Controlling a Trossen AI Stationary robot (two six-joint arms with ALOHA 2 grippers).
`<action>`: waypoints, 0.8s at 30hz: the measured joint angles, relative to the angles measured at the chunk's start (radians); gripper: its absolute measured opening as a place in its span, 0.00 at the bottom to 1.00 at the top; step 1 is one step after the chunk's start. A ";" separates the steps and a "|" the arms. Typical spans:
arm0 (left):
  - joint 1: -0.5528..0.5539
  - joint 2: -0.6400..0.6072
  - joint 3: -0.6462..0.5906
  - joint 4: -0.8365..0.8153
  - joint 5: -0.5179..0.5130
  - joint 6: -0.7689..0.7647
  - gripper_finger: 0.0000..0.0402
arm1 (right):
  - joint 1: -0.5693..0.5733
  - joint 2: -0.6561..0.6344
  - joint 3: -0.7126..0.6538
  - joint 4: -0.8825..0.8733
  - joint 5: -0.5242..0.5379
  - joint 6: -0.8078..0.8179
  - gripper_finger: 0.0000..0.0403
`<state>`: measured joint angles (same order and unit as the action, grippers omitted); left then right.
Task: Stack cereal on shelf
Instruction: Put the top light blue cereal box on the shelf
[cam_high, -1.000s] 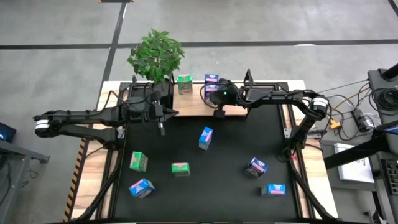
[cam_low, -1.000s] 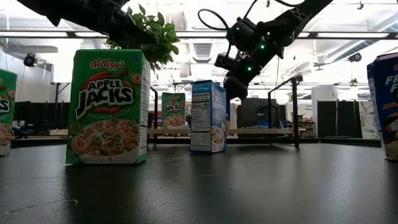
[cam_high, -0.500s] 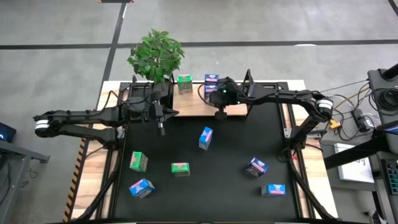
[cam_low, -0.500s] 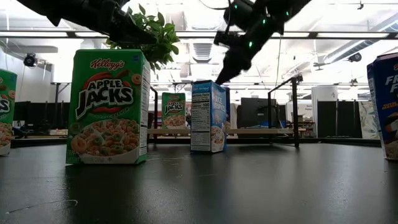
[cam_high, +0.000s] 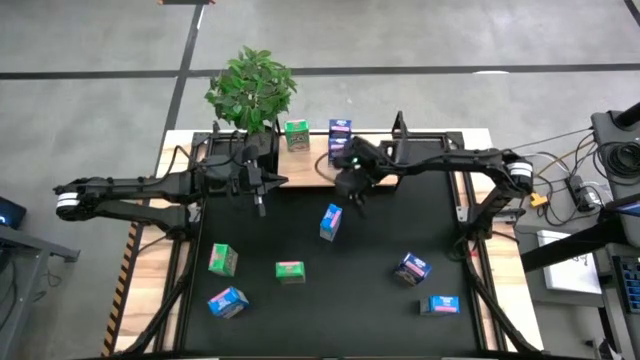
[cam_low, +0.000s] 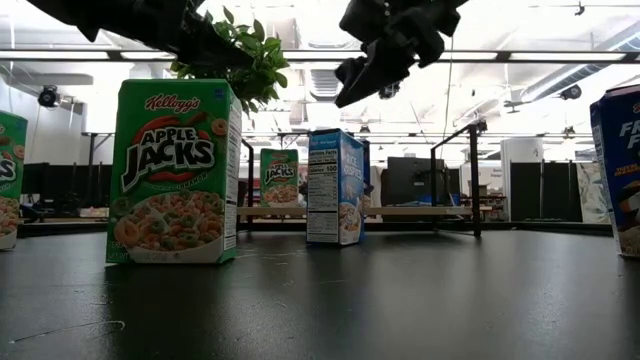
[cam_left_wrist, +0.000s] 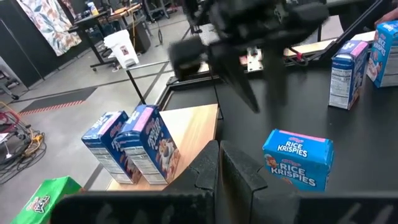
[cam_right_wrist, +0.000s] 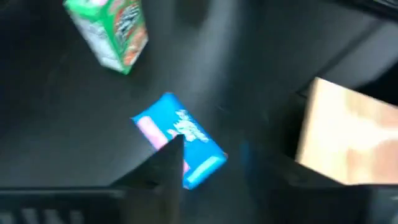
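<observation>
High view: the right hand (cam_high: 352, 192) is seen just above the centre of the frame, over the black mat (cam_high: 380, 300) at the lower edge of the wooden shelf (cam_high: 310, 170). A blue cereal carton (cam_high: 331, 221) stands just below and slightly left of it, apart from it. Whether this hand is clenched or released cannot be told. Three cartons, a green one (cam_high: 296, 134) and two blue ones (cam_high: 340, 129), are set on the shelf near the potted plant (cam_high: 252, 88). The left hand (cam_high: 259, 196) is held left of centre at the mat's upper edge, its fingers closed together with nothing between them. Further cartons are spread over the lower part of the mat: green ones (cam_high: 222, 260) (cam_high: 290, 270) and blue ones (cam_high: 228, 301) (cam_high: 412, 267) (cam_high: 440, 305). The counter (cam_high: 150, 270) is visible as pale wood beside the mat.
</observation>
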<state>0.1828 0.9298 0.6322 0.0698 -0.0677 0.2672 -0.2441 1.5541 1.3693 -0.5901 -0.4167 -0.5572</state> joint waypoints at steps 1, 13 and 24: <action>0.000 0.000 0.000 0.000 0.000 0.000 0.00 | 0.009 0.005 -0.001 -0.001 0.000 -0.017 0.41; 0.000 0.000 0.001 -0.001 0.000 -0.015 0.00 | 0.087 0.093 -0.001 0.026 0.107 -0.136 0.79; 0.000 0.000 0.001 -0.002 0.000 -0.015 0.00 | 0.087 0.163 -0.002 0.026 0.112 -0.160 0.68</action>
<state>0.1829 0.9298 0.6331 0.0673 -0.0673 0.2523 -0.1570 1.7171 1.3670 -0.5639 -0.3042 -0.7170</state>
